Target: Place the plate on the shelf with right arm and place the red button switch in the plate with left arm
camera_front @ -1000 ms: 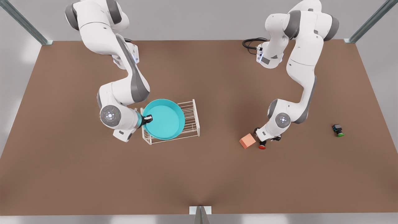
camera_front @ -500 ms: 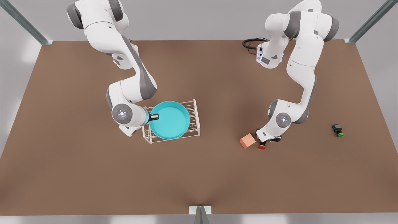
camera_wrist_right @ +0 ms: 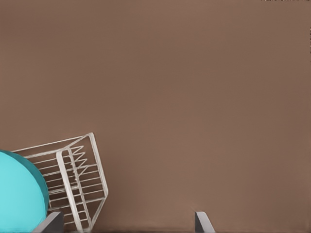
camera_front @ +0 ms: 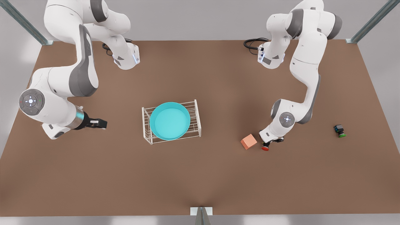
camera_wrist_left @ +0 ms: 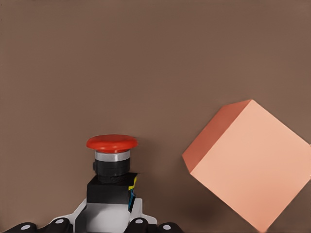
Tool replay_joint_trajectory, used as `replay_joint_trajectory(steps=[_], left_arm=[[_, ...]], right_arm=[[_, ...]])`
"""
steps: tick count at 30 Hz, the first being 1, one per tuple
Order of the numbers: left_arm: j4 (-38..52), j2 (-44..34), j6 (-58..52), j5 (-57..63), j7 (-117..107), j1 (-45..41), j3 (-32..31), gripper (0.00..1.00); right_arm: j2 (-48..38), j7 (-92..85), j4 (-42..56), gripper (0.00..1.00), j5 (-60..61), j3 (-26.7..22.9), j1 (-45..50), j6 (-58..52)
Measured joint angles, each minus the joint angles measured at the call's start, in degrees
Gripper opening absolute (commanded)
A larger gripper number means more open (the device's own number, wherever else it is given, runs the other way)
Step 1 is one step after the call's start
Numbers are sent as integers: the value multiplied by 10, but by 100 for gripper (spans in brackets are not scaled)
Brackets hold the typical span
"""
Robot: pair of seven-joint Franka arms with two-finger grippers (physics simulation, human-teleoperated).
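Observation:
The turquoise plate (camera_front: pixel 169 121) lies flat on top of the white wire shelf (camera_front: pixel 195 117) in the middle of the table. My right gripper (camera_front: pixel 100 123) hovers open well off to the front view's left of the shelf, holding nothing. From its wrist I see the plate's rim (camera_wrist_right: pixel 19 194), the shelf's end (camera_wrist_right: pixel 80 179) and my two spread fingertips (camera_wrist_right: pixel 49 222). Low on the front view's right, my left gripper (camera_front: pixel 268 143) is shut on the dark body of the red button switch (camera_front: pixel 265 147). The switch's red cap (camera_wrist_left: pixel 112 142) points away from the left gripper (camera_wrist_left: pixel 109 216).
A salmon cube (camera_front: pixel 248 141) sits just to the front view's left of the switch, large in the left wrist view (camera_wrist_left: pixel 248 165). A green-capped switch (camera_front: pixel 340 131) lies far to the front view's right. A black cable (camera_front: pixel 251 42) coils at the back.
The right gripper has let go of the plate's rim and pulled far back toward the front view's left, leaving the plate on the shelf. The left gripper and red switch shifted slightly.

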Motion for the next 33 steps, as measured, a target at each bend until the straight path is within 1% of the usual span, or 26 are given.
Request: replay_joint_trajectory(steps=[3,7,12,20,31,33], left_arm=[[4,-34,-22,-1,1,4,1,46],[56,-75,-92,-6,0,3,-4,46],[109,-85,-161,-42,-3,-1,-18,46],[183,-80,-251,-65,-48,-10,-105,46],[261,-74,-304,-68,-171,-132,-119,46],[284,-66,-306,-69,-200,-143,-133,46]], right_arm=[[-1,-17,14,100,-23,-8,3,-5],[1,-35,18,100,-34,-11,-9,-8],[6,-52,19,100,-36,-7,-17,-3],[11,-70,18,100,-35,-3,-17,12],[14,-85,17,100,-19,-3,-17,18],[14,-87,18,100,-17,-6,-19,19]])
